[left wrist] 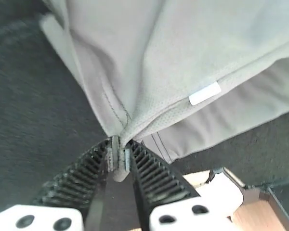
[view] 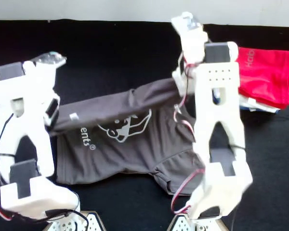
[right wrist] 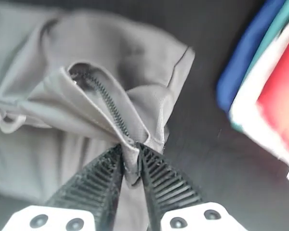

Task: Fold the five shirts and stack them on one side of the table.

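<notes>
- Two arms on one job here: both are holding the same grey shirt (view: pixel 135 154), which is spread across the middle of the black worktop (view: pixel 111 48).
- The left gripper (left wrist: pixel 118 154) has its ribbed fingers (left wrist: pixel 154 173) pinched tight on a hemmed corner of the grey shirt (left wrist: pixel 183 53). A small white tag (left wrist: pixel 204 93) sits on the cloth not far from the pinch.
- The right gripper (right wrist: pixel 130 154) is the same story: its fingers (right wrist: pixel 94 180) are squeezed together on a bunched fold of the grey shirt (right wrist: pixel 77 62).
- From the high view, the held edge runs as a stretched band from the left gripper (view: pixel 53 113) up to the right gripper (view: pixel 179 84). It crosses over the rest of the shirt, which lies on the worktop below it with some wrinkles.
- There's a white print (view: pixel 125 126) on the shirt just below the band, partly covered by it.
- The stack of folded shirts (view: pixel 260 103) sits at the far right side of the worktop, just beside the right arm, with a red shirt (view: pixel 266 74) on top. In the right wrist view you can see the red shirt (right wrist: pixel 284 101) with white, teal and blue layers under it.
</notes>
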Robot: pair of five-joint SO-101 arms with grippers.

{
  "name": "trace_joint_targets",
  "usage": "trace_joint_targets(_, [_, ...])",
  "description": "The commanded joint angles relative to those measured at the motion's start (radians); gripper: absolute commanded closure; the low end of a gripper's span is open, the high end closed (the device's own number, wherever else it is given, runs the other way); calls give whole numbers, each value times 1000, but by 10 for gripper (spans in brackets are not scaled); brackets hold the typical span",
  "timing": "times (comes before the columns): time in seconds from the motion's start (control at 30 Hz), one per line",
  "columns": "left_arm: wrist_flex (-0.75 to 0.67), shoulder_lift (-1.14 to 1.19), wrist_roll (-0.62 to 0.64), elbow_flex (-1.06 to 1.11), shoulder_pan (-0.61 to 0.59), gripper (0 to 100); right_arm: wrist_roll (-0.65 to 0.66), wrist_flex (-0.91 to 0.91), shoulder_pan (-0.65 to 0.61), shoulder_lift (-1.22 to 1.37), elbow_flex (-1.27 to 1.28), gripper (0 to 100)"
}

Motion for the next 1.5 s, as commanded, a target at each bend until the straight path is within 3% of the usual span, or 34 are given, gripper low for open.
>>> trace_joint_targets(0.0, [-14,-114,-46,131,-7,991,-3,-68,13,-239,328,992])
trace_joint_targets(0.17, [-15,-206,-107,292,-5,991,57,-97,22,-432,611,992])
trace_joint_targets(0.37, [-54,-226,-110,409,-5,991,141,-97,101,-521,780,992])
trace_joint_targets(0.57, [-57,-228,-110,487,-1,991,216,-91,180,-559,812,992])
trace_joint_targets(0.87, [-180,-226,-110,596,-1,991,216,-159,159,-567,978,992])
trace_joint_targets(1.33, [-114,-228,-110,590,1,986,221,-133,162,-567,989,992])
trace_joint_targets(1.47, [-114,-228,-110,596,44,986,322,-134,166,-581,989,992])
